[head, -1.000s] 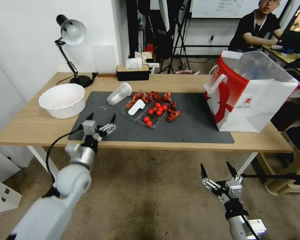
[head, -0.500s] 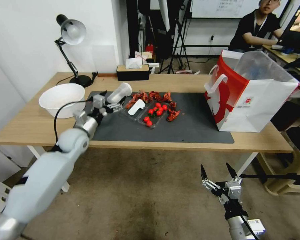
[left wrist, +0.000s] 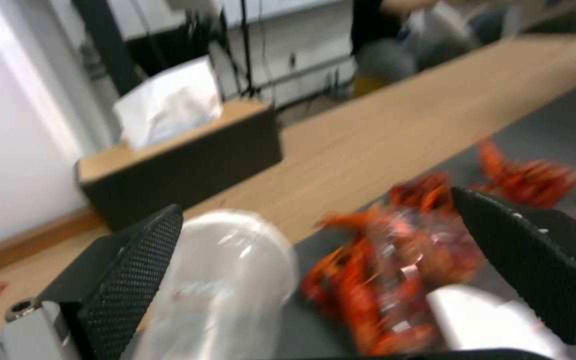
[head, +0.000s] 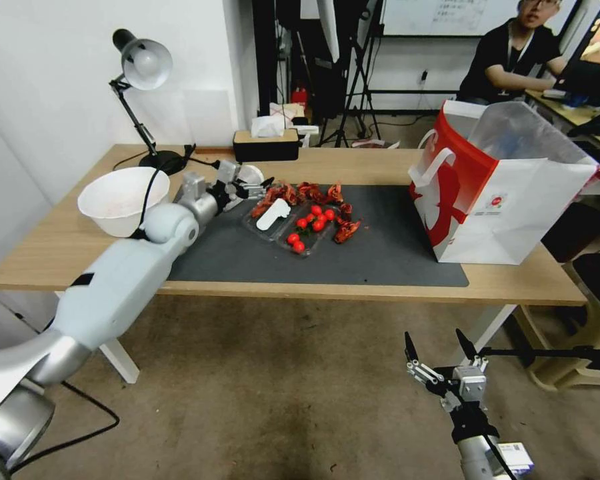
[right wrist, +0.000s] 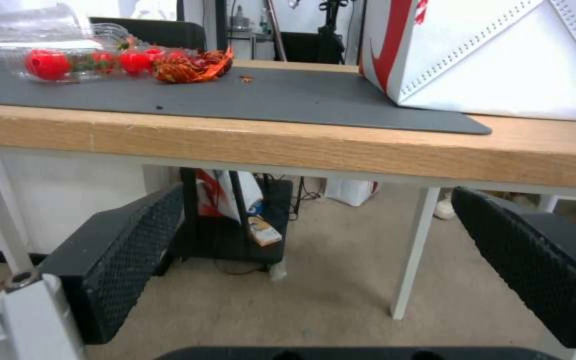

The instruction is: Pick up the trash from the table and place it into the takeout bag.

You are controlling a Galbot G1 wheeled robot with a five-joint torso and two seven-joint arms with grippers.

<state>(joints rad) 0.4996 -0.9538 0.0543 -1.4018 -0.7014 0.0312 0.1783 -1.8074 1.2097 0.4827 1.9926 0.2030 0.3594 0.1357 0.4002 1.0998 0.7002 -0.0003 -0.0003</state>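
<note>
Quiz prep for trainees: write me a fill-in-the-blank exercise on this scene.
1. The left gripper reaches the clear plastic cup, jaws ____.
2. That cup lies on its ____.
3. The right gripper hangs ____ the table edge.
4. The takeout bag stands ____.

Missing words: open; side; below; upright

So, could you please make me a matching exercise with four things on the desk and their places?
Things:
1. clear plastic cup
2. white paper takeout bag with red side panel
3. large white bowl
4. black tissue box

Places:
A. standing at the mat's right end
B. at the desk's back edge
C. lying between the open left end effector fingers
D. left of the mat, on bare wood

Pairs: 1-C, 2-A, 3-D, 4-B
</note>
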